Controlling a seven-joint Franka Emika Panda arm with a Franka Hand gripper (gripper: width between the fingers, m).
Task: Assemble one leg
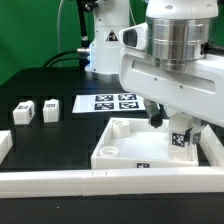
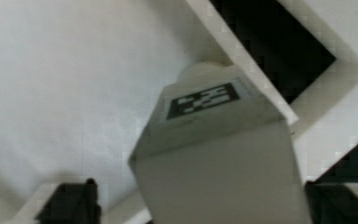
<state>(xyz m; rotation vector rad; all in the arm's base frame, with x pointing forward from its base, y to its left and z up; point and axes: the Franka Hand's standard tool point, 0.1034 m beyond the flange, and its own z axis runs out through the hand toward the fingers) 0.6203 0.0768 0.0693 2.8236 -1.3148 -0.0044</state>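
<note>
My gripper (image 1: 172,124) is opening around a leg (image 1: 181,138), a small white block with a black-and-white tag. It is upright at the corner of the large white tray-like piece (image 1: 125,143) that is nearest the exterior view's right. In the wrist view the leg (image 2: 208,130) fills the middle, between my two dark fingers (image 2: 69,202), with the gripper (image 2: 208,208) opening round it. The tray's white surface lies below it. Whether the leg touches the tray is hidden. Two more legs (image 1: 22,113) (image 1: 50,110) lie on the table at the exterior view's left.
The marker board (image 1: 112,102) lies behind the tray. A low white wall (image 1: 90,181) runs along the front, with side pieces at the far left (image 1: 4,146) and right (image 1: 213,148). The arm's base (image 1: 105,45) stands at the back.
</note>
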